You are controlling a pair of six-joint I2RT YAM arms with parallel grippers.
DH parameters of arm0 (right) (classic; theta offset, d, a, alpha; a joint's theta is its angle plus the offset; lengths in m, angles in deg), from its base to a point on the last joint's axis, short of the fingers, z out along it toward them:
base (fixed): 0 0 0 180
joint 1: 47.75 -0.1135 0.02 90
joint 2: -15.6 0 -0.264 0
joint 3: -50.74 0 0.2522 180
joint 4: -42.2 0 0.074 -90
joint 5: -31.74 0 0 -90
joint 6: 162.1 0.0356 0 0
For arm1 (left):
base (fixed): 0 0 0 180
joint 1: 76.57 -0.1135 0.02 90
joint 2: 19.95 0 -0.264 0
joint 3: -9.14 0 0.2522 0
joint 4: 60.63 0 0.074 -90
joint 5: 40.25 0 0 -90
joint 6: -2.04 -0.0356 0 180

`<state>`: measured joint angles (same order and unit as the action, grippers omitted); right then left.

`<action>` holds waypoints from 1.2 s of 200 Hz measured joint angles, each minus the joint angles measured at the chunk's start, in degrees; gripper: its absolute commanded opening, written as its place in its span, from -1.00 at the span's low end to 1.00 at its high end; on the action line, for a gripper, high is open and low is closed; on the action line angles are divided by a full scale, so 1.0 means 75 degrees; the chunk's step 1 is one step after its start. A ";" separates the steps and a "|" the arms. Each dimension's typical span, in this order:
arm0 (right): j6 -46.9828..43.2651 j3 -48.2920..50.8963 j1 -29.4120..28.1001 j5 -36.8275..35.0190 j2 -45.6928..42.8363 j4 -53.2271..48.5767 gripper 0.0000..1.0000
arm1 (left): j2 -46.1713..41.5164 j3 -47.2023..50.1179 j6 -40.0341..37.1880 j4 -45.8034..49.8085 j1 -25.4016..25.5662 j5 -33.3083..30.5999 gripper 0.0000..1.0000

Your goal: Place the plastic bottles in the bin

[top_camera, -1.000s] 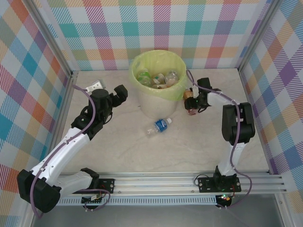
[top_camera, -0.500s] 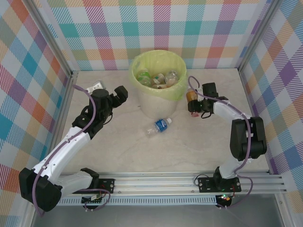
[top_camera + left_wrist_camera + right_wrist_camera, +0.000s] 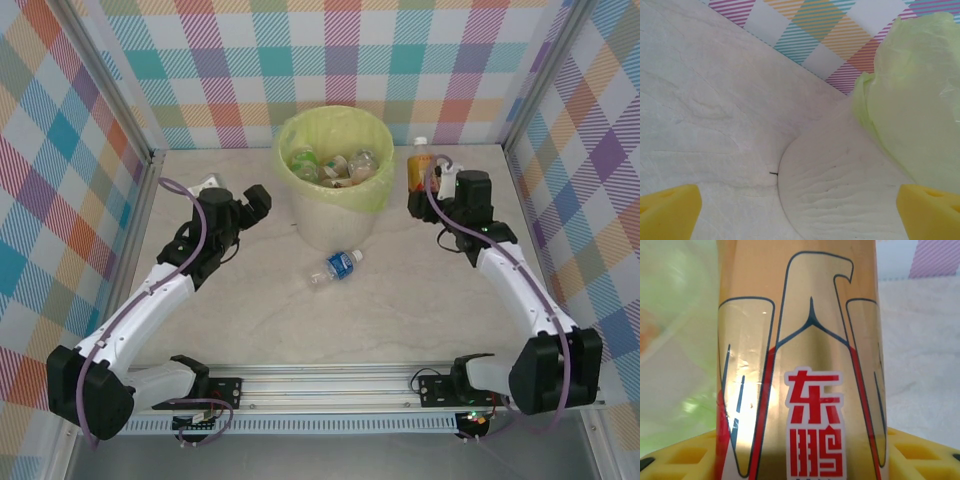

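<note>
1. The right claw [image 3: 424,182] is raising a gold-labelled bottle [image 3: 419,165]. A second ago it was holding the bottle low against the right flank of the bin [image 3: 325,228]. Now the bottle is standing upright, white cap up, in the upper right of centre of the overhead frame, just beside the rim.
2. Seen from the right wrist, the claw is clamping that bottle [image 3: 800,340], with yellow pads [image 3: 685,455] pressing on either side of the gold and red label.
3. The bottle is not yet hanging over the opening. The carry appears to be under way, with a short move toward frame left likely remaining before any drop.
4. The left claw [image 3: 255,200] is waiting left of the bin, hardly shifted, its jaws wide apart and holding nothing. In its wrist view the bin wall [image 3: 840,190] and yellow-green liner [image 3: 910,100] are showing between its pads [image 3: 667,212].
5. A blue-labelled bottle [image 3: 338,266] is lying on its side on the counter [image 3: 250,330] just below the bin at centre frame, unmoved. Several bottles [image 3: 335,165] are already resting inside.
</note>
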<state>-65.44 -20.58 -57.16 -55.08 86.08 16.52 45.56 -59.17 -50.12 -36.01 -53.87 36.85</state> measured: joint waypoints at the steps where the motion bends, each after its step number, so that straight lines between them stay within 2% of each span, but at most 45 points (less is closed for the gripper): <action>1: 0.0003 -0.0015 0.0000 0.0009 -0.0006 -0.0006 -0.11 | 0.0003 0.0000 0.0006 0.0003 0.0000 0.0003 1.00; 58: -0.0105 -0.2090 -0.0210 0.1105 0.0140 -0.0358 -0.11 | 0.0000 0.0122 0.0044 0.0157 -0.0189 0.0140 1.00; 100: -0.0772 -0.4141 -0.0938 0.1547 0.1183 -0.0571 -0.10 | -0.0230 0.0478 0.0073 0.0216 -0.0274 0.0201 1.00; 158: -0.1888 -0.5951 -0.1705 0.1760 0.2856 -0.1859 -0.08 | -0.0656 0.0615 0.0064 0.0455 -0.0329 0.0297 1.00; 193: -0.3302 -0.6985 -0.1874 0.1746 0.3789 -0.2699 -0.04 | -0.0688 0.0621 0.0044 0.0749 -0.0358 0.0350 1.00; 225: -0.5339 -0.7481 -0.1877 0.1545 0.4301 -0.3092 0.00 | -0.0688 0.0624 0.0038 0.0807 -0.0399 0.0373 1.00; 240: -0.6309 -0.8035 -0.1871 0.1425 0.4724 -0.3232 0.11 | -0.0688 0.0624 0.0035 0.0915 -0.0417 0.0376 1.00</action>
<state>-112.76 -80.84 -71.19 -44.39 121.51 -7.72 40.41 -54.49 -49.85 -29.15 -56.99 39.67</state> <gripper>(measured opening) 0.584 0.999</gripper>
